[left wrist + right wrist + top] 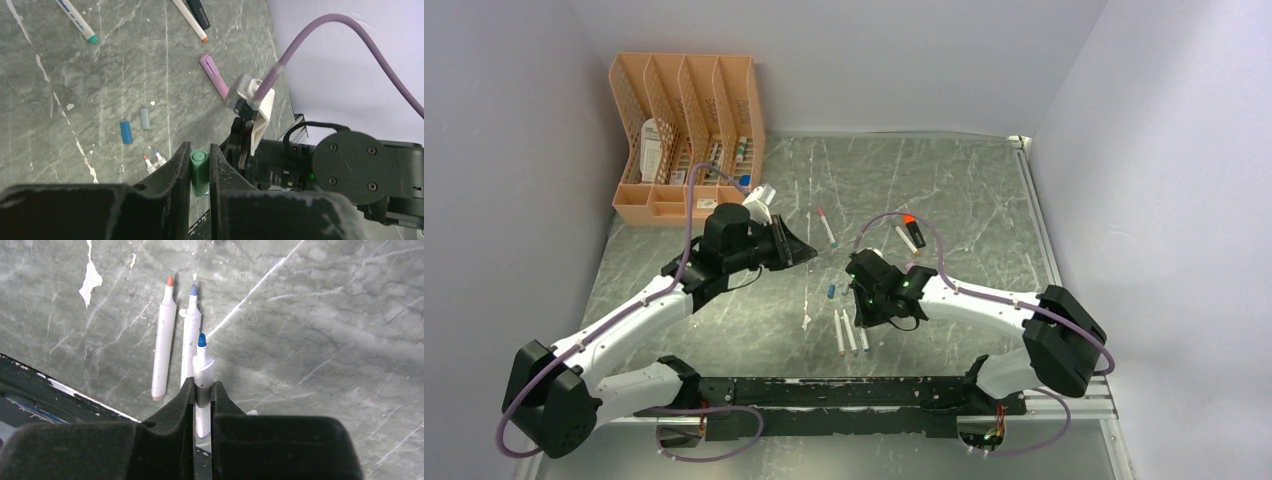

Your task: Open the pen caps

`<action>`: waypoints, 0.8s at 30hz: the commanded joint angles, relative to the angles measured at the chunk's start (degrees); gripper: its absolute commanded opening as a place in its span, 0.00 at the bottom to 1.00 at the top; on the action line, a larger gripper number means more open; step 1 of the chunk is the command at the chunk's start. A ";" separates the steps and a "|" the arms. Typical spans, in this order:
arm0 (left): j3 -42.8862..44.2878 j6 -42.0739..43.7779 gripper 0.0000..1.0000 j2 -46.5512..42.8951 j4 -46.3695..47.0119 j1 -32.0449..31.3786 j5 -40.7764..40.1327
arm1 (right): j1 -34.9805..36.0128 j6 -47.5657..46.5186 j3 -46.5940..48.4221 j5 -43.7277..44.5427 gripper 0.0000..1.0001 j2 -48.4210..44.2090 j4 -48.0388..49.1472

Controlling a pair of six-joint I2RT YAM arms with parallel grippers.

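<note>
My left gripper (199, 152) is shut on a teal pen cap (199, 175) and holds it above the table; in the top view it (807, 250) sits left of centre. My right gripper (203, 387) is shut on a white pen barrel (202, 367) with a bare blue tip. Two more uncapped white pens (164, 350) (190, 335) lie side by side just beyond it. A loose blue cap (126, 132) and a grey cap (145, 119) lie on the table. A pink-purple capped marker lies farther off.
An orange desk organizer (686, 135) stands at the back left. A capped pen with a teal end (75, 20), a white pen with an orange tip (190, 20) and a black marker (198, 12) lie toward the back. The black base rail (844, 392) runs along the near edge.
</note>
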 commanded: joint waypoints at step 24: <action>-1.24 0.07 0.07 -0.05 -2.68 -1.47 -1.90 | -1.51 -2.30 1.22 -4.05 0.26 6.50 5.73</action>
